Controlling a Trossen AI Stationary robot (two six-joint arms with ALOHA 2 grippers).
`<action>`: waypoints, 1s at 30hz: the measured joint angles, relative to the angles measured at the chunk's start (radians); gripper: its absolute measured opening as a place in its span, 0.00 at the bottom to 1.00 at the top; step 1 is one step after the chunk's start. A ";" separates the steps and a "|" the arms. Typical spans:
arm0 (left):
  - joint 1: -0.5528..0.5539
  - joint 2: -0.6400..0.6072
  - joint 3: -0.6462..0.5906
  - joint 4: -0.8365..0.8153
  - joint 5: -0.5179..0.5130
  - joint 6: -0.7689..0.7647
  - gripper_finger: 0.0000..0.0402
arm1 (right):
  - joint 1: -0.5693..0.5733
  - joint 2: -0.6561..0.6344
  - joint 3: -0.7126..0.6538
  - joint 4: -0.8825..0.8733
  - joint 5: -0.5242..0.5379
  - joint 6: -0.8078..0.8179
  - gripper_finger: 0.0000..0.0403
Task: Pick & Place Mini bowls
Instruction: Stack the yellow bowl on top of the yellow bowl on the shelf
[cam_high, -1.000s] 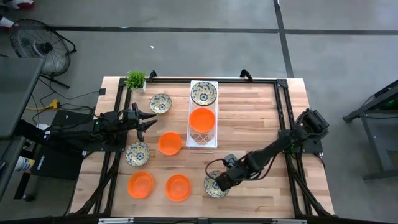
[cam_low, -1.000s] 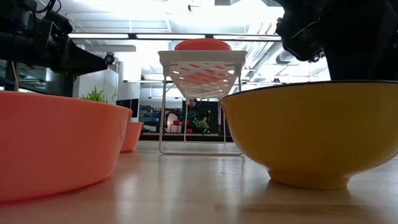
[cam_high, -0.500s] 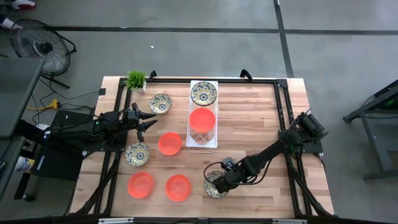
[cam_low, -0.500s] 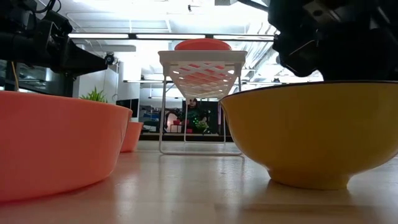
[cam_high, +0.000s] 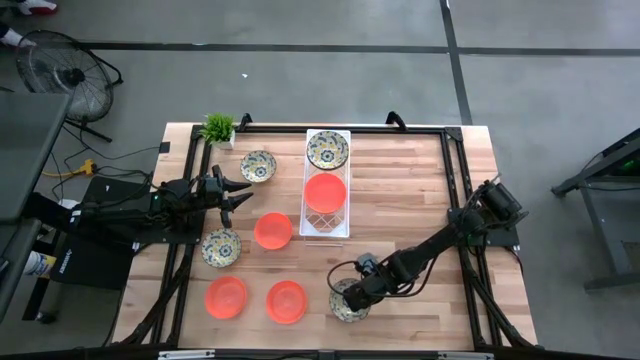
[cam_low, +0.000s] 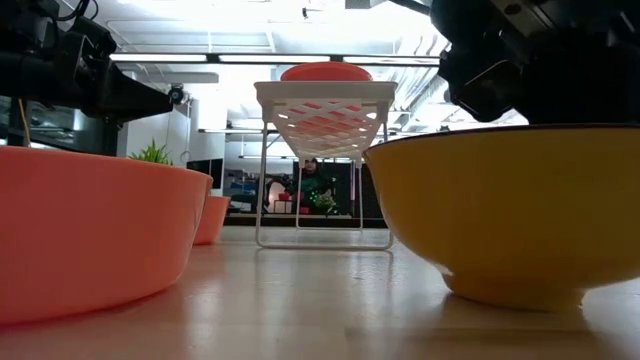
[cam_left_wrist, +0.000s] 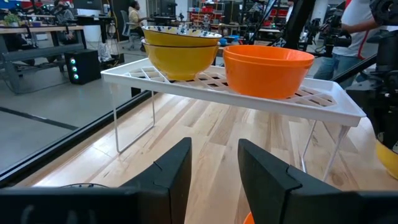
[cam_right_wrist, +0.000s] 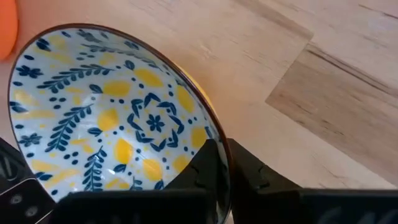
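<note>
Right gripper clamped on the rim of a floral mini bowl, at the table's near edge, in front of the white wire rack. On the rack: two stacked floral bowls, two stacked orange bowls. Left of the rack: left gripper hovering with fingers apart, holding nothing, among two floral bowls and three orange ones.

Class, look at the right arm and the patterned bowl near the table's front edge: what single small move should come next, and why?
Probably a short straight lift. The right pincer is shut on the rim of the cream bowl with blue-and-yellow floral pattern, which sits on the wooden table. The white wire rack has bare space at its near end, so raising the bowl first seems sensible.
</note>
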 joint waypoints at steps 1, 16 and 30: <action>0.000 0.000 0.000 0.000 0.000 0.000 0.32 | 0.000 0.000 0.000 0.000 0.000 0.000 0.02; 0.000 0.000 0.000 0.000 0.000 0.000 0.32 | 0.000 -0.002 0.000 0.002 -0.001 -0.009 0.01; 0.000 0.000 0.000 0.000 0.000 0.000 0.32 | 0.005 -0.115 -0.002 -0.028 0.025 -0.031 0.01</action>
